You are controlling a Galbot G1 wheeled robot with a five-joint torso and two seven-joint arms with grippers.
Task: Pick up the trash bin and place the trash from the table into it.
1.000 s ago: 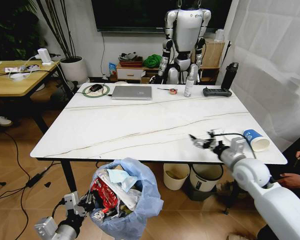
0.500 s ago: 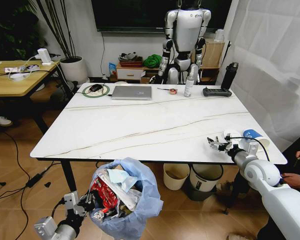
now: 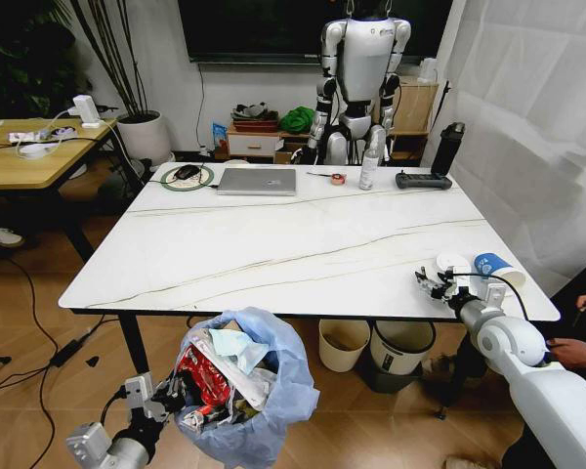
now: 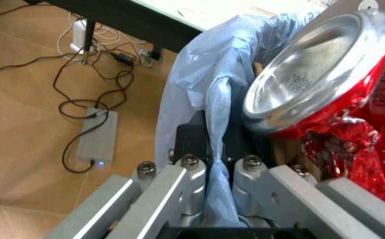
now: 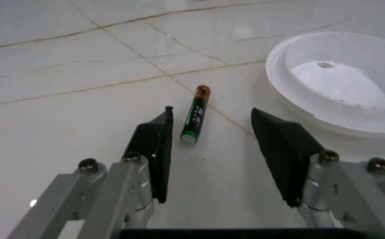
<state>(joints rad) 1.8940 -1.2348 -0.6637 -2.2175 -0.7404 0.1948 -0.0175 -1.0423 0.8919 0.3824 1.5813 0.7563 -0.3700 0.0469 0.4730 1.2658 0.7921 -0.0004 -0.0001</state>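
Crinkly blue liner of the trash bin [image 3: 264, 391] is pinched in the left gripper [image 4: 214, 164], hiding its rim, while the right gripper [image 5: 209, 142] gapes over a battery [image 5: 195, 114] on the desk [image 3: 273, 244].

table [image 3: 273, 244] | on it: laptop [image 3: 258, 181], white lid [image 5: 338, 79], battery [image 5: 195, 114], paper cup [image 3: 498, 273]

**Bright, even room light; soft focus up close**

Diffuse light brightens the white marble-look table [image 3: 273, 244], leaving only faint shadows. The crushed red aluminium can [image 4: 312, 74] shows glare. The dark gripper fingers [image 5: 154, 149] look soft in the right wrist view.
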